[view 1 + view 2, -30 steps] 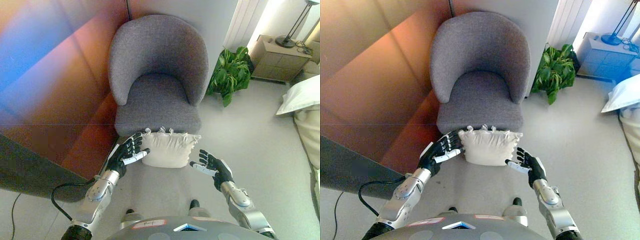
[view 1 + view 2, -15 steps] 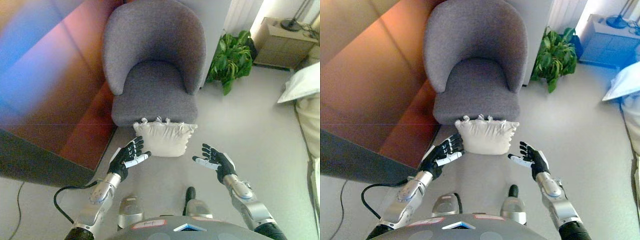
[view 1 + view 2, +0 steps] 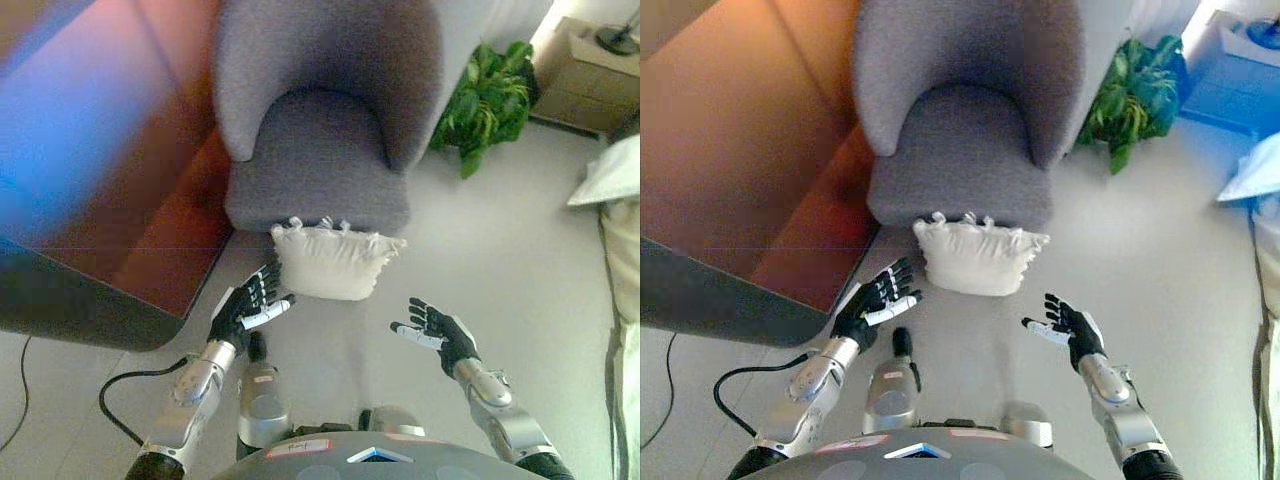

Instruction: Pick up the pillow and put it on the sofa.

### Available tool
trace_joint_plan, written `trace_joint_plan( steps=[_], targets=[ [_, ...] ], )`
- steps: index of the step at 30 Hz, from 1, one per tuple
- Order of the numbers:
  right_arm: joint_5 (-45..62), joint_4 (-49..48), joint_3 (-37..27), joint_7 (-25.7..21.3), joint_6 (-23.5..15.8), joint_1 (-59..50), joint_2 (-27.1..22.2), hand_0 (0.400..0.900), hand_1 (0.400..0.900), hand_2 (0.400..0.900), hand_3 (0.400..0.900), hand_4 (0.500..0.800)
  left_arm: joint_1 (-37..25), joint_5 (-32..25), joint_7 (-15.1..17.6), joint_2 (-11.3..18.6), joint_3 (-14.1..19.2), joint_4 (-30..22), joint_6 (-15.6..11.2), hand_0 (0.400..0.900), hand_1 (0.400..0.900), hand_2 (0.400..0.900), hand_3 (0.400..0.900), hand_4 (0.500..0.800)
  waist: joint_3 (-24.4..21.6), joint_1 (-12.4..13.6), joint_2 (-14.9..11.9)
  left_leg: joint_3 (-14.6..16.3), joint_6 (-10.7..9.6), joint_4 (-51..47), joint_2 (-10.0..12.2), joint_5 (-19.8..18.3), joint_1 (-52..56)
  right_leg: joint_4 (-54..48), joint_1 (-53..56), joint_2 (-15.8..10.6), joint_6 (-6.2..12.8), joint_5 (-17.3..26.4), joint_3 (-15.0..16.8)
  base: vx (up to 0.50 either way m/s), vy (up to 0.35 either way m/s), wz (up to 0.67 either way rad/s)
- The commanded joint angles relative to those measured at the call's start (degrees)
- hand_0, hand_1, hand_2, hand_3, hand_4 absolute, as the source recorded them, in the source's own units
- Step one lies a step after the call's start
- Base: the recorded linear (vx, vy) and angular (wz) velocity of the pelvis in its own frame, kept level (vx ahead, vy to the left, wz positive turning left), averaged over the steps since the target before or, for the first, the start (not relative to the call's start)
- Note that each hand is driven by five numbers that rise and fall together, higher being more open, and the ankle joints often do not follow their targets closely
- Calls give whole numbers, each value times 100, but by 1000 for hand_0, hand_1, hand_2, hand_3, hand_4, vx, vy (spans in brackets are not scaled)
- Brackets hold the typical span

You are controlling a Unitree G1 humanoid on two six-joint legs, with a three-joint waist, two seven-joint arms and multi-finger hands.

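A cream pillow [image 3: 335,262] with a fringed top edge stands on the floor, leaning against the front of the grey armchair [image 3: 322,130]. My left hand [image 3: 248,304] is open, just below and left of the pillow's lower left corner, apart from it. Further off to the lower right, my right hand [image 3: 435,330] is open with its fingers spread, a clear gap away from the pillow. Neither hand holds anything. The armchair's seat [image 3: 960,150] is bare.
A brown panel [image 3: 110,170] runs along the left of the armchair. A green potted plant [image 3: 490,100] stands right of the chair, with a wooden cabinet [image 3: 590,65] behind it. White bedding [image 3: 615,200] lies at the right edge.
The camera has shifted. Both hands have drawn back from the pillow's sides; the left one was above it a second ago, and now both are apart. The pillow still leans on the chair front.
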Motion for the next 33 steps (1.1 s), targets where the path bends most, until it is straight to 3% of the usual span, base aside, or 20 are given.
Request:
trace_joint_plan(
  steps=[1, 3, 7, 9, 12, 15, 17, 22, 25, 29, 33],
  targets=[
    [-49, -1140, -45, -133, -363, 158, 68, 900, 900, 900, 900, 800, 7, 172, -210, 485, 353, -939, -413, 900, 900, 900, 900, 800, -679, -90, -64, -69, 650, -364, -504, 97, -368, 1820, 205, -872, 638, 2146, -716, 416, 348, 11],
    [-47, -1064, 68, -411, -327, -16, 181, 900, 900, 900, 900, 800, -113, 227, -120, 524, 332, -922, -302, 900, 900, 900, 900, 800, -667, -132, 19, 1, 757, -380, -673, -72, -89, 2107, -447, -881, 486, 2047, -776, 365, 242, 14],
    [-245, -951, 192, -620, -489, -163, 260, 900, 900, 900, 900, 800, -255, 190, -298, 535, 319, -939, -191, 900, 900, 900, 900, 800, -607, -215, 147, -86, 743, -654, -775, -74, 305, 1297, -993, -429, 223, 1476, -1121, 261, 12, 19],
    [-653, -764, 173, -762, -591, -228, 179, 900, 900, 900, 900, 800, -357, 190, -299, 547, 267, -893, -186, 900, 900, 900, 900, 800, -504, -346, 154, -83, 640, -783, -771, -124, 658, 378, -1273, -456, 269, 1788, -1305, 297, -121, 33],
    [-1254, -662, 136, -983, -588, -240, 6, 900, 900, 900, 900, 800, -404, 149, -219, 585, 220, -900, -170, 900, 900, 900, 900, 800, -415, -504, 111, -16, 532, -805, -727, -267, 897, -426, -1415, -549, 388, 2182, -1268, 267, -133, 45],
    [-2059, -566, 131, -1439, -403, -265, -218, 900, 900, 900, 900, 800, -454, 140, -110, 672, 79, -885, -200, 900, 900, 900, 900, 800, -385, -746, -34, -155, 478, -770, -754, -622, 1099, -1334, -1826, -756, 618, 2939, -791, 349, -192, 89],
    [-2624, -604, 90, -1717, -300, -247, -342, 900, 900, 900, 900, 800, -378, 155, -99, 708, 116, -900, -226, 900, 900, 900, 900, 800, -348, -788, -80, -298, 511, -750, -725, -797, 1243, -1312, -1912, -873, 689, 3130, -673, 382, -244, 79],
    [-3532, -513, 14, -1878, 147, -331, -614, 900, 900, 900, 900, 800, -58, 54, -49, 708, 358, -1051, -244, 900, 900, 900, 900, 800, -356, -622, -95, -227, 310, -418, -308, -893, 1361, -1348, -1553, -914, 689, 2800, -1186, 296, -216, 45],
    [-3921, -468, -22, -1939, 401, -396, -801, 900, 900, 900, 900, 800, 84, -53, -298, 691, 487, -1245, -226, 900, 900, 900, 900, 800, -314, -552, -32, -111, 182, -449, -79, -776, 1442, -1235, -1480, -843, 608, 2586, -1471, 194, -121, 55],
    [-4181, -165, 67, -2092, 691, -984, -1010, 900, 900, 900, 900, 800, -200, -195, -428, 738, 445, -1320, -410, 900, 900, 900, 900, 800, -29, -475, 97, -229, 88, -157, 127, -719, 1022, -629, -1976, -924, 502, 2386, -1573, -36, -69, 55],
    [-4299, -147, 171, -2222, 843, -1524, -1145, 900, 900, 900, 900, 800, -547, -258, -341, 809, 358, -1374, -661, 900, 900, 900, 900, 800, 440, -441, 154, -481, 102, 392, 193, -884, 529, -5, -2631, -1259, 506, 2361, -1436, -86, -38, 30]
  ],
)
